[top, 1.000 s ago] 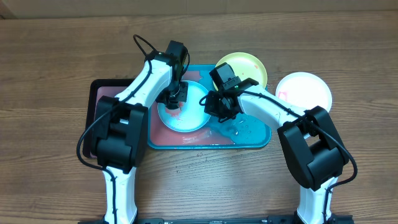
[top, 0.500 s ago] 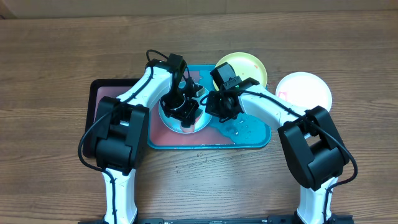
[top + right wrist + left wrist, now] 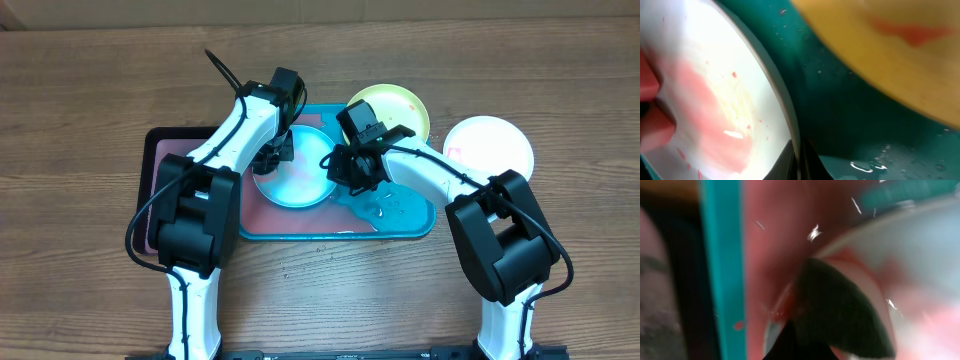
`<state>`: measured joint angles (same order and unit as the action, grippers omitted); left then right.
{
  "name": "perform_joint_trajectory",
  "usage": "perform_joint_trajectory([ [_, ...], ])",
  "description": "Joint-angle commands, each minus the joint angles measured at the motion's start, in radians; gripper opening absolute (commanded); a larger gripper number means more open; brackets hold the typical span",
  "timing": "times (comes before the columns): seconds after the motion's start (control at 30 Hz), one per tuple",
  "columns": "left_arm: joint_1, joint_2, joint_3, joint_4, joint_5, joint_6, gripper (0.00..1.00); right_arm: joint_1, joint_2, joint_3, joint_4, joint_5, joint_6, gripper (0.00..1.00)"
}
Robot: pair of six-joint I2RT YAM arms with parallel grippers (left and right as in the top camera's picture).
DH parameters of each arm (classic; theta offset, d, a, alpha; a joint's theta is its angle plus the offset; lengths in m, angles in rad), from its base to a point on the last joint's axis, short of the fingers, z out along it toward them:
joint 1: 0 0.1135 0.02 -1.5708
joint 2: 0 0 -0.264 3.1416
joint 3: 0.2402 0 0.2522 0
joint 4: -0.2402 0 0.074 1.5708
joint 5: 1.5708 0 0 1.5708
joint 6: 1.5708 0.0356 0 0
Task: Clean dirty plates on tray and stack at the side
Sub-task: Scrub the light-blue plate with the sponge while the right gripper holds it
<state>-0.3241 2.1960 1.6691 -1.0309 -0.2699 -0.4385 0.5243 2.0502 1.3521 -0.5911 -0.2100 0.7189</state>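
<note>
Half a second back the left gripper (image 3: 278, 152) sat over the middle of the light blue plate (image 3: 300, 178); it is now at the plate's upper-left rim. The right gripper (image 3: 346, 168) has not shifted. The plate lies in the centre of the frame inside the tray (image 3: 340, 236), whose long axis runs left to right. The right jaws are clamped on the plate's right rim, which passes between them in the wrist view. The left jaws are together, a dark blurred shape against the rim; what they pinch, if anything, I cannot tell.
</note>
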Motion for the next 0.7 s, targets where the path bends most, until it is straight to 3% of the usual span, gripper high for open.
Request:
perform_joint_trajectory([
  [0.0, -0.014, 0.022, 0.028, 0.046, -0.198, -0.085, 0.04, -0.004, 0.013, 0.011, -0.013, 0.014, -0.008, 0.04],
  [0.13, -0.035, 0.023, 0.02, 0.118, -0.051, 0.042, 0.04, -0.004, 0.013, 0.011, -0.013, 0.014, -0.012, 0.04],
  [0.3, -0.044, 0.024, 0.019, 0.195, 0.39, 0.385, 0.04, -0.004, 0.013, 0.011, -0.016, 0.014, -0.012, 0.04],
  [0.4, -0.044, 0.024, 0.019, 0.189, 0.611, 0.525, 0.04, -0.004, 0.013, 0.011, -0.016, 0.014, -0.016, 0.04],
  [0.57, -0.043, 0.024, 0.019, 0.122, 0.777, 0.637, 0.04, -0.004, 0.013, 0.011, -0.016, 0.013, -0.016, 0.04],
  [0.67, -0.043, 0.024, 0.019, 0.084, 0.796, 0.661, 0.04, -0.004, 0.013, 0.011, -0.016, 0.013, -0.015, 0.04],
])
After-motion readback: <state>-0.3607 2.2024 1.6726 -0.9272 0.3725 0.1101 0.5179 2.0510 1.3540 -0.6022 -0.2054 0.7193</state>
